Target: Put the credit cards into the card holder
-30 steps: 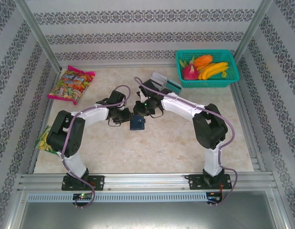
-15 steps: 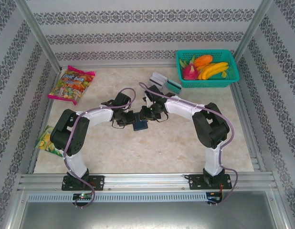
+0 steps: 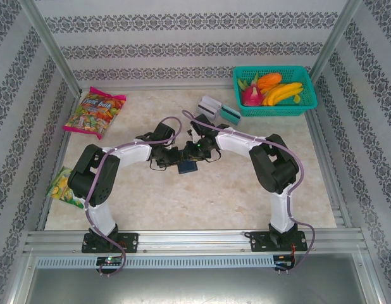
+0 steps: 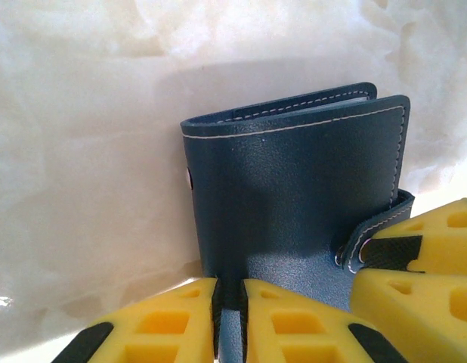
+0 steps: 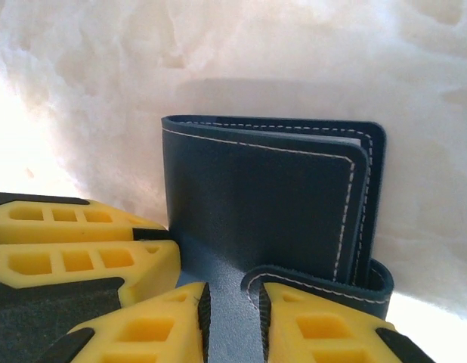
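Left gripper (image 4: pixel 230 321): jaws closed on the near edge of the card holder (image 4: pixel 294 197), a fold of navy leather pinched between the yellow fingers. The holder lies flat directly ahead of them, folded shut.

Right gripper (image 5: pixel 233 325): jaws part open at the same holder from the opposite side. The snap tab (image 5: pixel 317 283) curls over its right finger. The left gripper's fingers (image 5: pixel 75 257) sit just beside it, to its left.

From above, both grippers meet at the holder (image 3: pixel 187 166) over the table (image 3: pixel 214 202).

The credit cards (image 3: pixel 218 109) lie beyond the right gripper, well apart from the holder. A teal basket (image 3: pixel 278 109) of fruit sits just past them. A candy bag (image 3: pixel 94 112) lies beyond the left gripper, off to its left.
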